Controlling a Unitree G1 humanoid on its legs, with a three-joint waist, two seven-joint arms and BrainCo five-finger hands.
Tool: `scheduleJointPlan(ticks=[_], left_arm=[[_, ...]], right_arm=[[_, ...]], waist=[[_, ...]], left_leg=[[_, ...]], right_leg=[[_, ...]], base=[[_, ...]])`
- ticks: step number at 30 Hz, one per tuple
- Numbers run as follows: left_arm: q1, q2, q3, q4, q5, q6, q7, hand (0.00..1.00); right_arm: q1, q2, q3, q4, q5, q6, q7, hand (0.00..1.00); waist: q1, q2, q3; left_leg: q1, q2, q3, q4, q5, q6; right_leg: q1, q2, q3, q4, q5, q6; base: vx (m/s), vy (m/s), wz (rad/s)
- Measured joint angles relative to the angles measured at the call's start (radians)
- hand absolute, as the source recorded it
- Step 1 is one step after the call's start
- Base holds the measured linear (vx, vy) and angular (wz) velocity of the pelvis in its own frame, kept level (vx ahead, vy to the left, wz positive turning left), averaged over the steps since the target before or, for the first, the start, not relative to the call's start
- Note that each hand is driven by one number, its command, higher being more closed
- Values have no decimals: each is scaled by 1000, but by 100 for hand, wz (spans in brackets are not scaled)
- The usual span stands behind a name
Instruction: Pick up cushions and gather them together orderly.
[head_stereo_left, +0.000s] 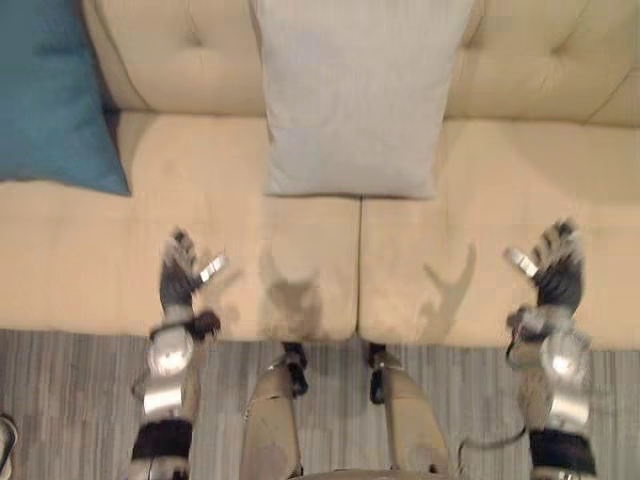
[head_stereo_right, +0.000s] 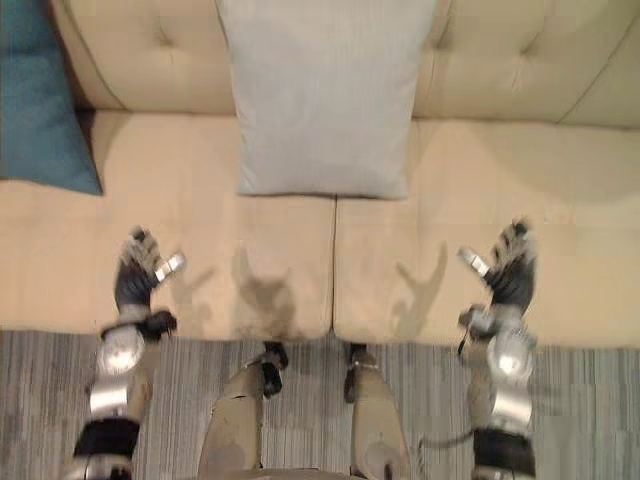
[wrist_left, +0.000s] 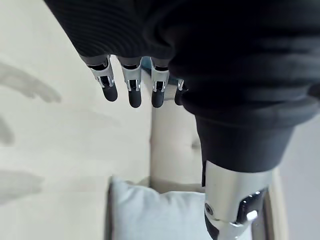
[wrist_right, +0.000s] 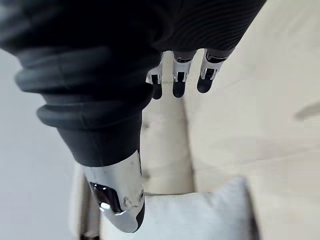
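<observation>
Two cushions sat apart on the sofa (head_stereo_left: 470, 270), grey cushion (head_stereo_left: 350, 95) propped mid-backrest, teal cushion (head_stereo_left: 50, 90) far left; left hand (head_stereo_left: 180, 272) and right hand (head_stereo_left: 555, 265) hovered empty, fingers relaxed, over the seat front, so a one-sided grab risked toppling the grey cushion.

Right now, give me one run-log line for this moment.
left hand open, empty, above sofa | right hand open, empty | grey cushion centre, against backrest | blue cushion far left, apart
</observation>
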Motion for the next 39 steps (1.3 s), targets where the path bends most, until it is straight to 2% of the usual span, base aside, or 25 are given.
scheduleJointPlan(ticks=[2,6,10,13,16,17,18,19,21,23,24,25,26,27,28,29,30,31,32,33,34,35,36,39], left_arm=[[81,-23,-1,128,62,14,-35,0],[152,-35,7,289,167,41,-70,0],[193,-39,17,374,238,57,-90,0],[208,-46,17,407,270,66,-90,0],[201,-41,17,405,267,65,-88,0],[201,-39,17,401,267,64,-88,0],[201,-41,17,399,264,64,-87,0],[201,-43,16,394,260,64,-85,0],[205,-45,16,393,246,68,-82,0],[230,-46,15,377,237,69,-79,0],[240,-52,16,373,228,69,-73,0],[241,-50,19,374,228,70,-67,0],[240,-61,25,374,227,72,-64,0],[240,-92,20,373,219,76,-65,0],[239,-104,17,369,213,76,-65,0],[231,-111,15,372,207,78,-65,0],[211,-126,7,382,200,90,-64,0],[209,-128,2,379,196,89,-64,0],[205,-127,-6,377,190,89,-63,0],[201,-127,-9,373,189,88,-63,0],[202,-128,-18,366,189,87,-64,0],[203,-131,-23,363,189,87,-65,0],[204,-135,-23,361,188,86,-64,0],[206,-140,-23,361,184,85,-64,0]], right_arm=[[66,32,14,163,-87,22,29,0],[125,39,20,365,-249,53,63,0],[164,39,25,456,-355,74,72,0],[167,37,30,484,-388,89,84,0],[166,37,58,490,-388,99,84,0],[166,37,72,493,-388,102,83,0],[167,38,82,498,-386,107,83,0],[162,43,89,502,-385,110,83,0],[160,54,100,529,-379,113,83,0],[165,58,125,531,-379,113,84,0],[161,59,140,532,-379,112,84,0],[153,59,142,534,-379,110,84,0],[142,53,140,533,-379,108,83,0],[129,41,135,532,-377,106,76,0],[113,38,136,533,-377,104,66,0],[91,34,136,533,-377,104,60,0],[73,16,134,538,-377,108,54,0],[71,13,134,537,-377,110,53,0],[82,14,133,535,-376,110,49,0],[91,13,132,532,-376,109,46,0],[85,11,127,532,-375,109,41,0],[86,11,128,524,-376,109,41,0],[85,10,128,512,-376,108,40,0],[65,16,136,510,-379,107,42,0]], waist=[[-2,4,-43],[-6,5,-80],[-10,-6,-107],[-6,-30,-111],[-6,-47,-109],[-6,-57,-114],[-6,-55,-114],[-5,-46,-110],[-4,-47,-109],[-1,-60,-117],[1,-73,-125],[2,-80,-127],[9,-90,-137],[37,-67,-148],[51,-63,-149],[52,-58,-145],[36,-18,-122],[27,-11,-122],[21,-11,-125],[24,-19,-120],[26,-23,-118],[24,-26,-117],[27,-26,-114],[30,-17,-116]], left_leg=[[76,-15,-6,-37,3,-4],[194,-31,-3,-84,4,-12],[272,-32,14,-90,-6,-26],[321,-32,49,-78,-17,-25],[319,-33,62,-72,-20,-21],[303,-32,67,-51,-25,-12],[284,-16,71,-51,-29,6],[276,-7,80,-53,-18,21],[278,2,78,-46,-4,40],[286,4,76,-52,10,26],[280,4,74,-59,28,16],[271,5,68,-60,40,13],[256,8,63,-68,55,2],[231,22,66,-101,77,-17],[209,22,59,-131,85,-29],[179,23,45,-155,126,-37],[164,37,9,-191,152,-51],[163,38,0,-210,146,-63],[159,36,-23,-215,123,-96],[151,34,-38,-177,118,-99],[140,16,-75,-35,108,-84],[155,-2,-100,23,40,-68],[181,-17,-118,39,-7,-74],[228,-22,-184,37,-78,-78]], right_leg=[[70,-4,-3,-20,-10,3],[174,-9,-2,-47,-17,13],[241,-9,14,-54,-19,15],[256,-8,60,-39,-20,22],[248,-9,74,-35,-16,45],[224,-15,82,-21,-14,59],[215,-18,70,-11,-27,75],[175,-27,40,100,-67,53],[119,-65,-4,466,-153,19],[142,-101,-4,648,-194,27],[180,-118,1,657,-204,39],[200,-119,2,608,-232,68],[216,-99,-6,546,-265,77],[221,-57,1,429,-288,60],[225,-41,-3,349,-312,40],[218,-27,-5,273,-341,14],[204,-1,-31,260,-316,0],[201,10,-39,256,-308,-6],[195,3,-50,229,-286,-26],[193,3,-47,219,-276,-34],[188,-4,-34,212,-265,-37],[187,-7,-21,208,-256,-33],[182,0,0,200,-245,-28],[171,27,69,196,-220,-13]], base=[[103,-28,4],[28,-3,-2],[-17,21,-12],[-100,35,-35],[-126,30,-17],[-196,29,-16],[-204,15,-19],[-167,-10,-7],[-111,-51,8],[-116,-140,5],[-130,-180,4],[-139,-218,-4],[-151,-178,-36],[-190,-186,-63],[-220,-161,-79],[-262,-166,-40],[-244,-132,-8],[-240,-93,22],[-173,-45,10],[-177,-50,-5],[-111,-24,-20],[-94,-21,-31],[-61,16,-37],[-98,84,-74]])
